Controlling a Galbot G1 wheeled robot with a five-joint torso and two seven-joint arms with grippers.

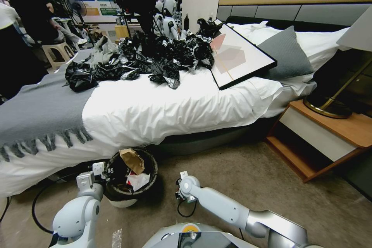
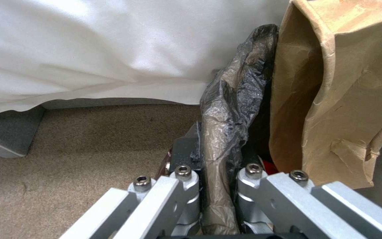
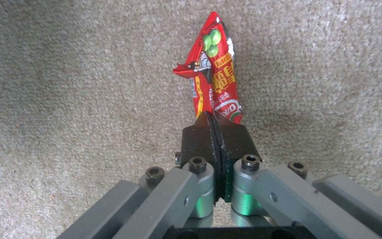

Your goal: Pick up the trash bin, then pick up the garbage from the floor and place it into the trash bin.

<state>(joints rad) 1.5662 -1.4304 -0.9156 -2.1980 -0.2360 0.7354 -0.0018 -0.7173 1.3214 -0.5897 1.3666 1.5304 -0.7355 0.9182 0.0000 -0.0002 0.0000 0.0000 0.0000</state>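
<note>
Two grippers engaged. Left gripper (image 2: 220,186) clamped on bag-lined rim of trash bin (image 1: 130,193), low beside bed (image 1: 155,108) edge, over beige carpet (image 1: 252,186). Brown paper bag (image 2: 341,96) and white wrapper (image 1: 137,180) inside bin. Right gripper (image 3: 217,132), pads pressed together on lower end of red snack wrapper (image 3: 215,73), wrapper resting on carpet, to the right of bin. Black plastic sheeting (image 1: 155,58) heaped on bed.
</note>
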